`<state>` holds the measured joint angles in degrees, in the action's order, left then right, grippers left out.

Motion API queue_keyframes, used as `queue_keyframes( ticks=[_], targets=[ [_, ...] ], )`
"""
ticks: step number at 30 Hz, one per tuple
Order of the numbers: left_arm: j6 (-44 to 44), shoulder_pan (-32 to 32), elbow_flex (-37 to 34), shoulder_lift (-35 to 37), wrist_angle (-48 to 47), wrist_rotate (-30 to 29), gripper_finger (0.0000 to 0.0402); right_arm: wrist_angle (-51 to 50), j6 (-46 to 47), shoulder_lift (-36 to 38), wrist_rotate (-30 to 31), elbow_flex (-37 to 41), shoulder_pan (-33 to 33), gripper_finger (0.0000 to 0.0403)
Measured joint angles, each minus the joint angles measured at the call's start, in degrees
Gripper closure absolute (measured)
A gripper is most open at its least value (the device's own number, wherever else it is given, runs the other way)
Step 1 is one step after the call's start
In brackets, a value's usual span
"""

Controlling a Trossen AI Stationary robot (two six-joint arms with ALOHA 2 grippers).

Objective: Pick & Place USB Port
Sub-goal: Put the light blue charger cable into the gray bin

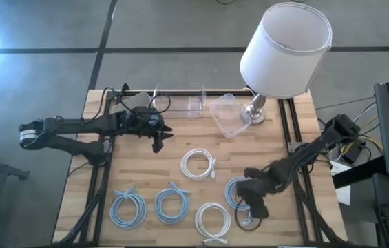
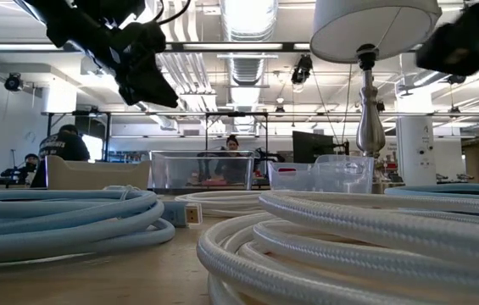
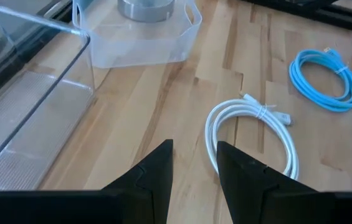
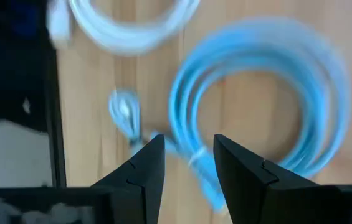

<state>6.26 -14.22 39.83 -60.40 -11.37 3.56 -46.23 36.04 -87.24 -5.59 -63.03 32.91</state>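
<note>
The light blue coiled USB cable (image 1: 236, 192) lies flat on the wooden worktop (image 1: 139, 165) toward the near right, partly hidden in the high view by the right gripper (image 1: 256, 203) hanging just above it. In the right wrist view the same coil (image 4: 260, 93) is a loose ring of several turns with its plug end trailing off toward the fingers (image 4: 147, 171), which stand a little apart with nothing between them. I judge that gripper is lined up over the coil's edge to come down and pinch the strands where they bunch together.

Just beside this coil, toward the near edge, lies a white coiled cable (image 1: 213, 219). A second white coil (image 1: 198, 165) sits near the middle of the worktop, bound with a small tie in the left wrist view (image 3: 253, 134). Two more light blue coils (image 1: 127, 208) (image 1: 171, 204) rest at the near left, side by side but apart.

At the far side stand a clear rectangular plastic box (image 1: 180, 100) and, right of it, a smaller clear tub (image 1: 228, 114) tilted against the metal base of a white-shaded table lamp (image 1: 285, 48). They look like the likely drop places, though which one I cannot tell.

The left gripper (image 1: 161, 136) waits at the far left, near the clear box, its fingers (image 3: 147, 180) slightly parted and empty
</note>
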Motion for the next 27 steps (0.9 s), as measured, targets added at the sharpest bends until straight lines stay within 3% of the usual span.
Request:
queue_keyframes(
  ticks=[13, 27],
  targets=[
    [-0.1, 0.0, -1.7, 0.0, 1.4, -0.2, 0.0275, -10.1, 4.9, -19.9, -7.6, -12.1, 7.3, 0.0277],
    [-0.1, 0.0, -1.7, 0.0, 1.5, -0.2, 0.0276, -11.4, 6.9, -26.5, -12.5, -12.2, 8.5, 0.0275]
  ],
)
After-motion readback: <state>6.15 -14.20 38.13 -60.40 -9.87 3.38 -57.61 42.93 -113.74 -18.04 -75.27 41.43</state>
